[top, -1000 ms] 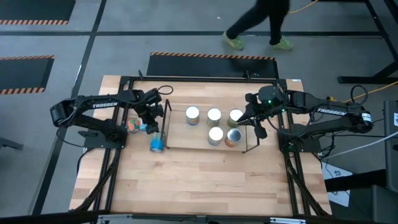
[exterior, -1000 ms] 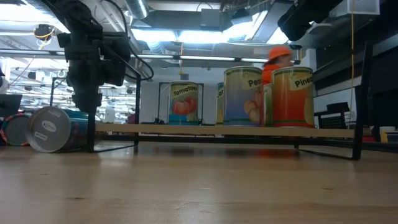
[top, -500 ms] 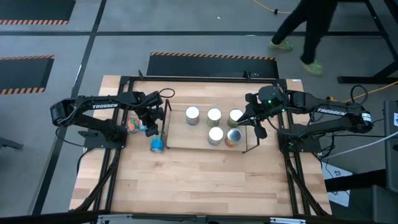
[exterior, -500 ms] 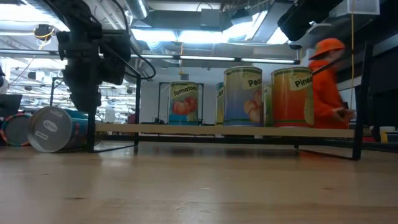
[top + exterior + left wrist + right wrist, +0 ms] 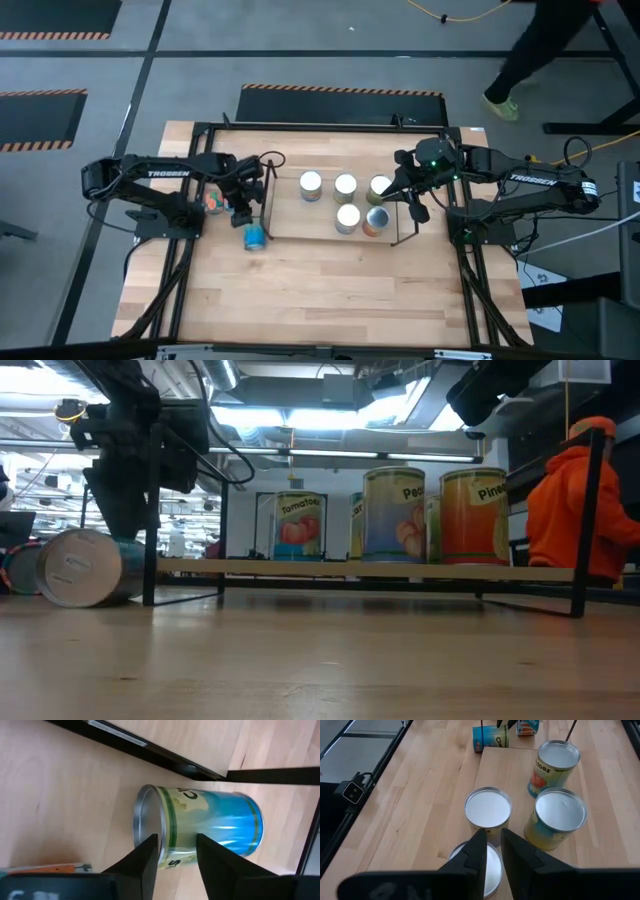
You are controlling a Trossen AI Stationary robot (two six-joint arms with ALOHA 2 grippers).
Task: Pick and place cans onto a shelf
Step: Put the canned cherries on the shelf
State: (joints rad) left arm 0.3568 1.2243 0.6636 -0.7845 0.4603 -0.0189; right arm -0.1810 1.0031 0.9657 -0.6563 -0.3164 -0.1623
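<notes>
Black wire shelf [image 5: 400, 238] at the bench's centre already carries five upright cans [image 5: 346, 185]; three remain off it, by my count. My left hand [image 5: 246, 207], fingers apart, hovers just above the blue can [image 5: 200, 834] lying on its side at the shelf's nine o'clock, two more beyond it; my right hand [image 5: 405, 190], fingers nearly together, hovers at three o'clock.

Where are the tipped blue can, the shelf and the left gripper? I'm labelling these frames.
blue can [image 5: 220, 832]: left wrist view, on its blue side label.
shelf [image 5: 400, 570]: low view, on its board's front edge.
left gripper [image 5: 175, 852]: left wrist view, midway between its fingertips.
</notes>
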